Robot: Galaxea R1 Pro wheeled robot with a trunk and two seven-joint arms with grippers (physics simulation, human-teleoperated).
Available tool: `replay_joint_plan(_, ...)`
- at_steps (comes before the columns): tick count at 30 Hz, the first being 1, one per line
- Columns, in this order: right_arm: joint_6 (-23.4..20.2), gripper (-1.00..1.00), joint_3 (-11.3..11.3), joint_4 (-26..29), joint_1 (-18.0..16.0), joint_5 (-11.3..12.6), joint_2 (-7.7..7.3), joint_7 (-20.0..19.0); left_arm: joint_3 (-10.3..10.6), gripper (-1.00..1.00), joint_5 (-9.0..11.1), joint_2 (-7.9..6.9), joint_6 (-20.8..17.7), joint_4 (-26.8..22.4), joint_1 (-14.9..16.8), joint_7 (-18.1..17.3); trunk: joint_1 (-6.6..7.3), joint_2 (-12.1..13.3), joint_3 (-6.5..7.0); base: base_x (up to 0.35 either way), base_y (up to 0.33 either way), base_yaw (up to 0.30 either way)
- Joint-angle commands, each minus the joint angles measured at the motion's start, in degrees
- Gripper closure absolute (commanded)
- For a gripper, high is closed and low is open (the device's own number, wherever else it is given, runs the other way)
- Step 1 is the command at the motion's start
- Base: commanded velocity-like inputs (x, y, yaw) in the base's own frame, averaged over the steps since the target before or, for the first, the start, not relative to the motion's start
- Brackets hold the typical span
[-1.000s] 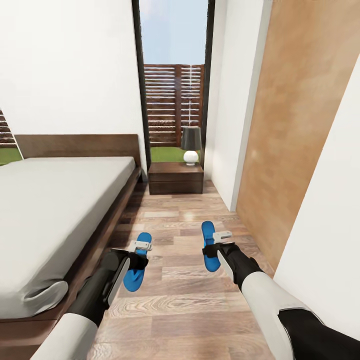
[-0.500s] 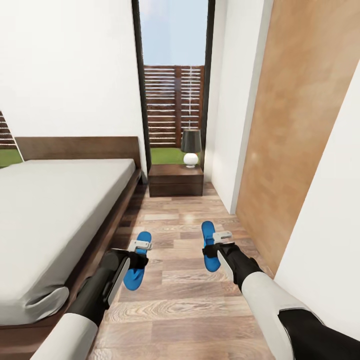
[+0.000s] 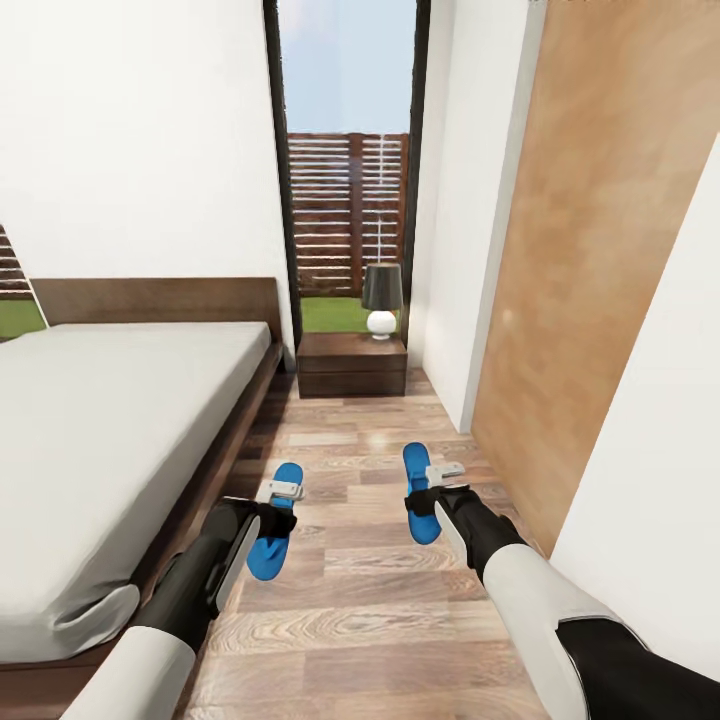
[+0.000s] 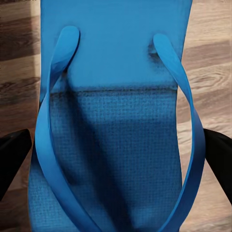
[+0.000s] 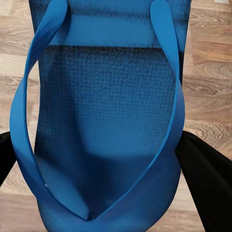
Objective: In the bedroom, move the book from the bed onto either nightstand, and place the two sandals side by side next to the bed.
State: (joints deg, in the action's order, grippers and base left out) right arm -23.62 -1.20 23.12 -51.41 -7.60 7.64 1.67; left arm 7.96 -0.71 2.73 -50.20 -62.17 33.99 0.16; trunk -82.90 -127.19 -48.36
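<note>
A narrow strip of wood-plank floor (image 3: pixel 360 590) runs between a large low bed with a pale-grey mattress and dark brown wooden frame (image 3: pixel 110 440) on the left and a white wall with a tan wood panel (image 3: pixel 590 300) on the right. At the far end, beside the bed's head, stands a low dark-brown wooden nightstand (image 3: pixel 352 365) carrying a small lamp with a dark shade and round white base (image 3: pixel 381 297), in front of a tall dark-framed window (image 3: pixel 348 170) showing a brown slatted fence and grass.

Two robot arms reach forward over the floor. The left gripper (image 3: pixel 272 515) pinches a bright blue flat sandal (image 3: pixel 272 520) close to the bed frame; its black fingers (image 4: pixel 12 157) flank the sole's edges. The right gripper (image 3: pixel 432 492) likewise clamps the second bright blue sandal (image 3: pixel 420 490), with black fingers (image 5: pixel 203 169) at either side. The two sandals are well apart, both pointing away from the nightstand.
</note>
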Motion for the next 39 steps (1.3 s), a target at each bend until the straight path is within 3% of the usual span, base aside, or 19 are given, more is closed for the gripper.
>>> replay_joint_plan(1,-0.3,1.0,-0.1,0.1,0.0,-0.4,0.0,0.1,0.1,1.0,-0.1,0.0,-0.3,-0.1,0.0,0.0,0.23,0.4,0.12,0.0,0.0,0.0)
replay_joint_plan(39,-0.2,1.0,-0.1,-0.5,0.0,-0.3,0.0,0.1,0.5,1.0,0.1,0.0,-0.2,-0.1,0.0,0.1,8.58,15.6,6.95,0.0,0.0,0.0)
